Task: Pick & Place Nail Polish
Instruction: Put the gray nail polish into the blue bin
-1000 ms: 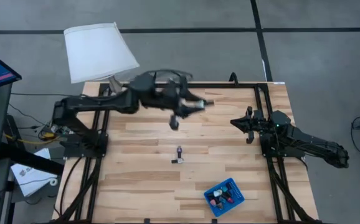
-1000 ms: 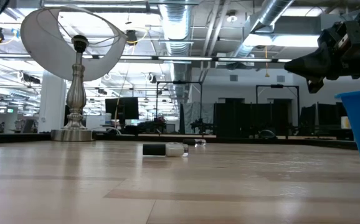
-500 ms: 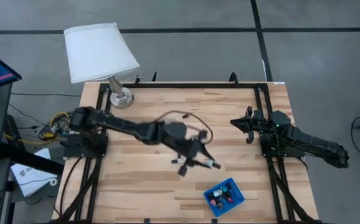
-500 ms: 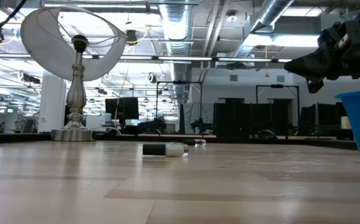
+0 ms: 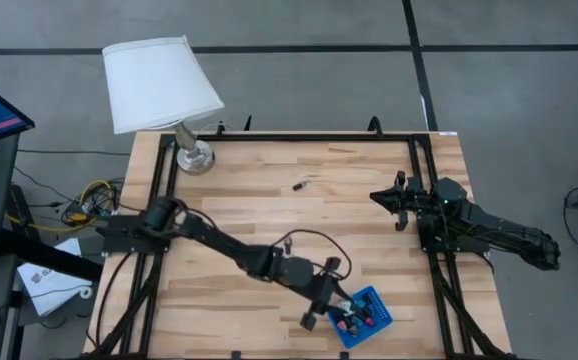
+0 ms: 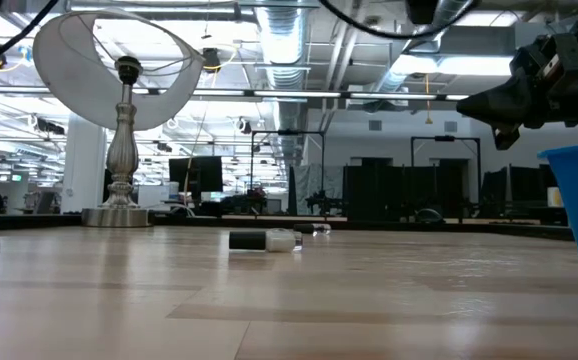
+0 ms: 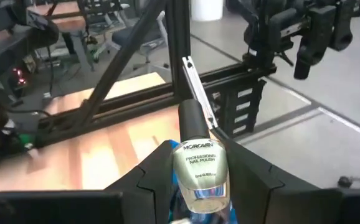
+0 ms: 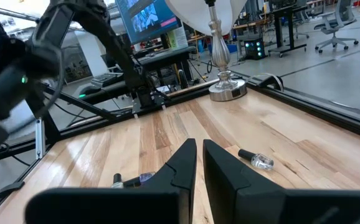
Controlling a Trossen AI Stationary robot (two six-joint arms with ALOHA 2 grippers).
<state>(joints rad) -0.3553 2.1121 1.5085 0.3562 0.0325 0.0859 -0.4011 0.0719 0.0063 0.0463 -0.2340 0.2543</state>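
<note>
Blue tray [image 5: 367, 301] already holds several bottles, and your left gripper [image 5: 321, 306] hangs at its edge, clamped on a pale nail polish bottle [image 7: 197, 169]. Three bottles lie mid-table, unpicked. Your right gripper [image 5: 401, 201] waits, fingers nearly together.

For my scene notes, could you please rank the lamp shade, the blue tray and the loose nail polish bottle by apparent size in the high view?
1. Lamp shade, largest by far, though it stands nearer the overhead camera.
2. Blue tray, partly hidden by the left gripper.
3. Nail polish bottle, a tiny speck.
</note>
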